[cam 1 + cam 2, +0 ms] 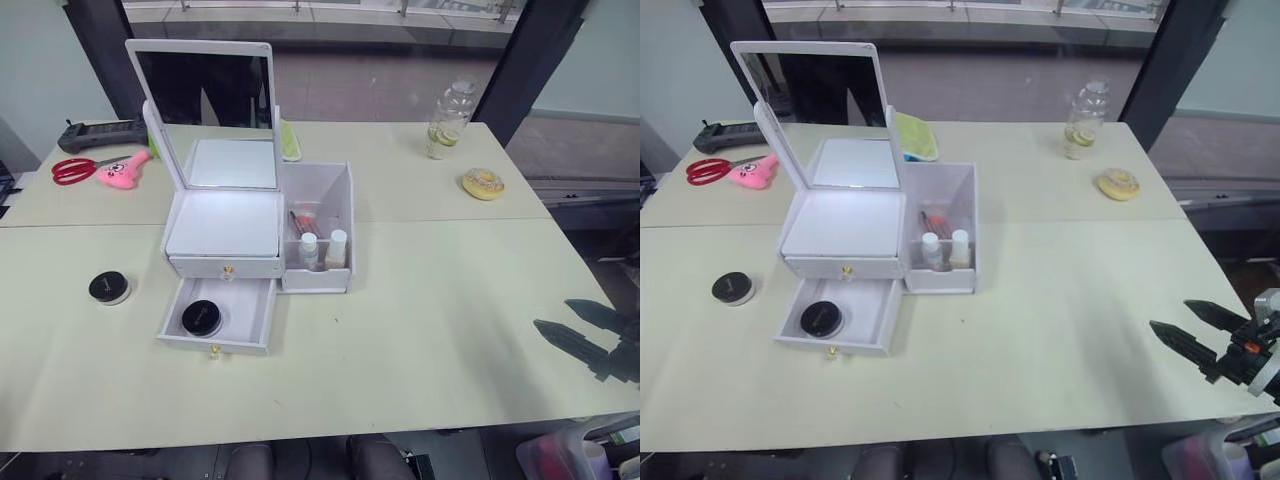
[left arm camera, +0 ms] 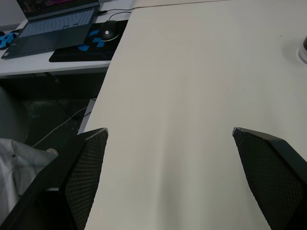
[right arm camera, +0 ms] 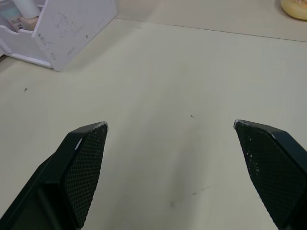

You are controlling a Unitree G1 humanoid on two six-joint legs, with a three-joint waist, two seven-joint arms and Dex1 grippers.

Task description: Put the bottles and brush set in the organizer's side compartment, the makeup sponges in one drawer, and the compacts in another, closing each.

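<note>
The white organizer (image 1: 223,222) stands mid-table with its mirror upright. Its side compartment (image 1: 331,195) holds the two bottles (image 1: 322,250) and the brush set (image 1: 303,221). The upper drawer (image 1: 225,267) is shut. The lower drawer (image 1: 248,310) is pulled out with one compact (image 1: 201,318) lying in it. A second compact (image 1: 109,288) lies on the table to the left. The makeup sponges are out of view. My right gripper (image 1: 1173,316) hovers open at the table's right edge, far from the organizer. My left gripper (image 2: 170,130) is open over bare table.
A drink bottle with lime slices (image 1: 449,118) and a yellow ring-shaped item (image 1: 483,184) sit at the back right. Red scissors (image 1: 73,170), a pink toy (image 1: 125,172) and a black device (image 1: 100,132) lie at the back left. A laptop (image 2: 53,24) sits beyond the table's left edge.
</note>
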